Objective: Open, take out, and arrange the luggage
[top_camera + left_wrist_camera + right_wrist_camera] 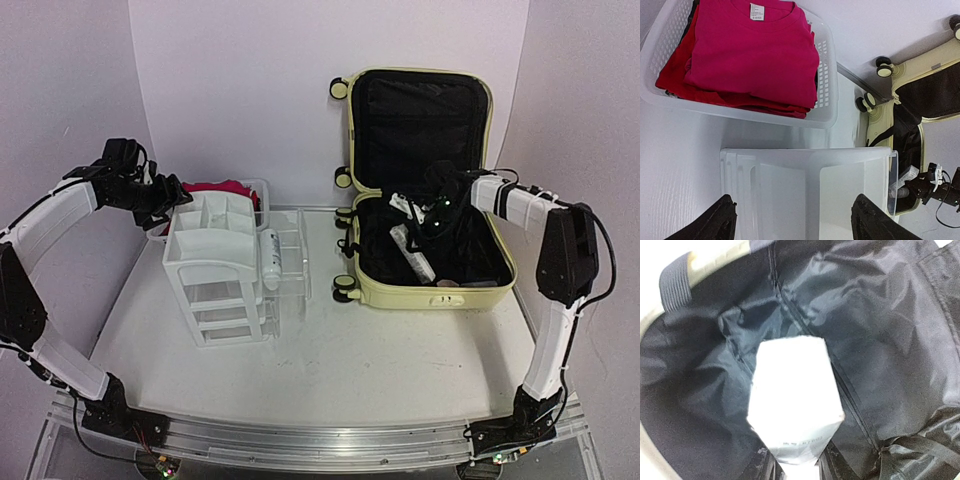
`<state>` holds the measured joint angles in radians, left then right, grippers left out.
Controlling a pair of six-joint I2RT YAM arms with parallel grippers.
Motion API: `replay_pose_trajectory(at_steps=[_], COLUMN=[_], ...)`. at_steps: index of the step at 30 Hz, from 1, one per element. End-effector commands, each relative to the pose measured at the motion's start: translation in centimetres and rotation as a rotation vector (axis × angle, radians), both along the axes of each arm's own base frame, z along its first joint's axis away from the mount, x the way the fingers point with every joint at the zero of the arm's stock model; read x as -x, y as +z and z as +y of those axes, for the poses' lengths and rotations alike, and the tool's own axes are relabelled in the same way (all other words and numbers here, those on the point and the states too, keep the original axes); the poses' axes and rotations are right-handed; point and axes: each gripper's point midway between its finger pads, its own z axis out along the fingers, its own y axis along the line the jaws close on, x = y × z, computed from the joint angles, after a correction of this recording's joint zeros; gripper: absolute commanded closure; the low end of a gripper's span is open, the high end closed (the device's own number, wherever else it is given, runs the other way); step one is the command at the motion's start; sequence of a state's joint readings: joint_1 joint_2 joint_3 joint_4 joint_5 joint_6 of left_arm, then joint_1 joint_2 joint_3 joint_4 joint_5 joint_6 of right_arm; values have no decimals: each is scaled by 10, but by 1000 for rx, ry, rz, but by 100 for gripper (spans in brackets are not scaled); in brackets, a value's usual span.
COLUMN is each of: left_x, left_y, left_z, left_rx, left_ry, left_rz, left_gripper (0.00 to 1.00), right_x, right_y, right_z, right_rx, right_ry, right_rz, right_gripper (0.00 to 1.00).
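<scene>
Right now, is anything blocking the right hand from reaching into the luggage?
Nothing visible. The luggage lies open and the right hand is inside it, a white box between its jaws.

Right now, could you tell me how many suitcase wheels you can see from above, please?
4, all along the left edge of the pale yellow suitcase: two lid wheels and two base wheels. None seems hidden.
</scene>
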<state>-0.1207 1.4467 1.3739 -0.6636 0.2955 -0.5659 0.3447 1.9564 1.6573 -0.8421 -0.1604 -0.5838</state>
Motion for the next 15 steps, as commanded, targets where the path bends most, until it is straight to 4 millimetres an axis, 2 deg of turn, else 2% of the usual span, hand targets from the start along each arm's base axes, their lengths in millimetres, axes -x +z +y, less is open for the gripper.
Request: replay_pose_trajectory(at_steps=[1,4,8,12,15], left_x=[-3,-3,-1,0,1], left_y=[27,28,30,31,31], left_z=[-1,-2,-3,-3,-3], left_rx=[19,34,40,46,49], left_ry=[-10,-8,-9,-7,-3], left_rz=[-109,-112,-119,-123,-121], left_gripper=[20,20,20,20,20], right_x=[-9,-28,-69,-93,-109], right_y=[30,33,37,27,13], right_z=[11,12,-8,-17,-23], right_rx=[-128,-158,-189,-247,-260], right_ry=[-92,-201,-520,-695,-771], right_rz=[-60,-81,-94,-56,-37], right_gripper=[71,73,73,72,72])
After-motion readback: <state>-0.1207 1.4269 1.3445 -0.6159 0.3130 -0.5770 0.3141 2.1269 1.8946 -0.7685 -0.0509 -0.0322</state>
